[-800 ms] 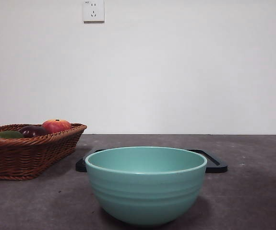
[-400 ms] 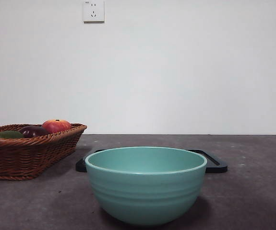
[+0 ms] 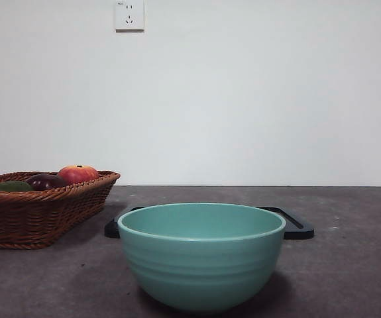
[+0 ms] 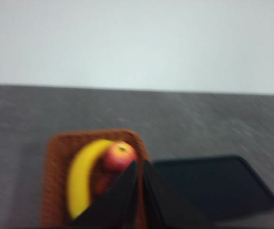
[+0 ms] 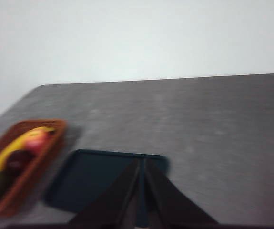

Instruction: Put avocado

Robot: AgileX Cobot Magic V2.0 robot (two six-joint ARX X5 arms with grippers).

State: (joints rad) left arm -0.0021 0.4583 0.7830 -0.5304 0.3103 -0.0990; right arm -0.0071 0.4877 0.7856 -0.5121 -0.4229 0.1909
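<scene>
Currently wicker basket (image 3: 41, 209) holds avocado (image 3: 10, 187), purple fruit (image 3: 44, 181), apple (image 3: 77, 174), banana (image 4: 82, 174). Teal bowl (image 3: 201, 255) beside basket, contents hidden. Left gripper (image 4: 139, 164) and right gripper (image 5: 142, 162) jaws pressed together, holding nothing.

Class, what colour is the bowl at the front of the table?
The bowl is pale turquoise green, best seen in the front view.

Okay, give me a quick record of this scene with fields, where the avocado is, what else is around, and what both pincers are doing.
avocado: in the wicker basket, untouched
basket also holds: dark purple fruit, apple, banana
bowl: teal, nearest the front camera
tray: dark, flat, behind the bowl
left pincer: shut, raised, back from the basket
right pincer: shut, raised, back from the tray
task state: avocado not yet picked
</scene>
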